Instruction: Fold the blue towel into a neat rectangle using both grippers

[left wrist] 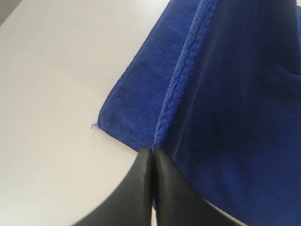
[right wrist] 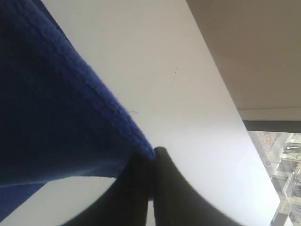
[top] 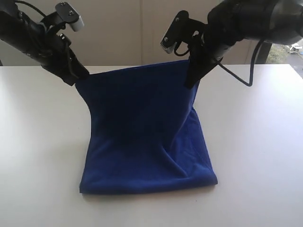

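Observation:
The blue towel [top: 144,127] hangs like a sheet from its two upper corners, its lower part resting folded on the white table [top: 38,142]. My left gripper [top: 78,75] is shut on the towel's upper left corner, and my right gripper [top: 191,81] is shut on the upper right corner. In the left wrist view the black fingers [left wrist: 141,188] pinch the stitched hem of the blue towel [left wrist: 235,94], with a lower layer and a loose thread lying on the table beneath. Seen from the right wrist, the right gripper [right wrist: 153,153] clamps the blue towel [right wrist: 47,108] at its hem edge.
The white table [right wrist: 188,103] spreads on all sides of the towel. A pale wall stands behind it, and a window [top: 284,52] shows at the far right. A black cable [top: 236,75] loops under the right arm.

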`<action>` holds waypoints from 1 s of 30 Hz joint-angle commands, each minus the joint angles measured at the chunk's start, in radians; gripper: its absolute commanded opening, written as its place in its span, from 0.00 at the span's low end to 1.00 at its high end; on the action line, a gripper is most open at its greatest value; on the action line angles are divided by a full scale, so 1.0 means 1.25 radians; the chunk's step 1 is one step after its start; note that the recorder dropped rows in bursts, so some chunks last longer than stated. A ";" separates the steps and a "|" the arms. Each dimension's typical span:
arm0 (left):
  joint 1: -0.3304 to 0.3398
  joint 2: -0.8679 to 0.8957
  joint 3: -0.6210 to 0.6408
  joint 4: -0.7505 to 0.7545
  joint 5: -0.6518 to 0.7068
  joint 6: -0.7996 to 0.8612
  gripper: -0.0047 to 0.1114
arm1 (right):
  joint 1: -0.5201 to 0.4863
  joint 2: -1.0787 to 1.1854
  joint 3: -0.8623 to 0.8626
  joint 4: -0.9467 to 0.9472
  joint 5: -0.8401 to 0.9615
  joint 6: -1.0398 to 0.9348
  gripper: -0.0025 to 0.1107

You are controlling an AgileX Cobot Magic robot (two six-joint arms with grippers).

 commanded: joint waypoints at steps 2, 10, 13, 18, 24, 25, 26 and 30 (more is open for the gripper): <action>0.002 -0.041 0.005 0.017 0.087 0.002 0.04 | -0.008 -0.038 -0.018 -0.036 0.120 0.012 0.02; 0.002 -0.166 0.006 0.009 0.315 -0.017 0.04 | -0.008 -0.184 0.006 0.177 0.312 -0.106 0.02; 0.002 -0.205 0.006 0.009 0.412 -0.049 0.04 | -0.006 -0.236 0.035 0.219 0.399 -0.125 0.02; -0.011 -0.280 0.062 0.005 0.442 -0.090 0.04 | -0.005 -0.348 0.118 0.326 0.447 -0.168 0.02; -0.076 -0.391 0.166 0.008 0.442 -0.133 0.04 | -0.005 -0.484 0.210 0.366 0.477 -0.159 0.02; -0.089 -0.411 0.177 0.008 0.442 -0.144 0.04 | -0.005 -0.509 0.221 0.388 0.477 -0.157 0.02; -0.100 -0.430 0.185 0.008 0.442 -0.152 0.04 | -0.005 -0.534 0.232 0.405 0.477 -0.147 0.02; -0.125 -0.498 0.197 0.013 0.442 -0.189 0.04 | -0.005 -0.629 0.263 0.427 0.477 -0.130 0.02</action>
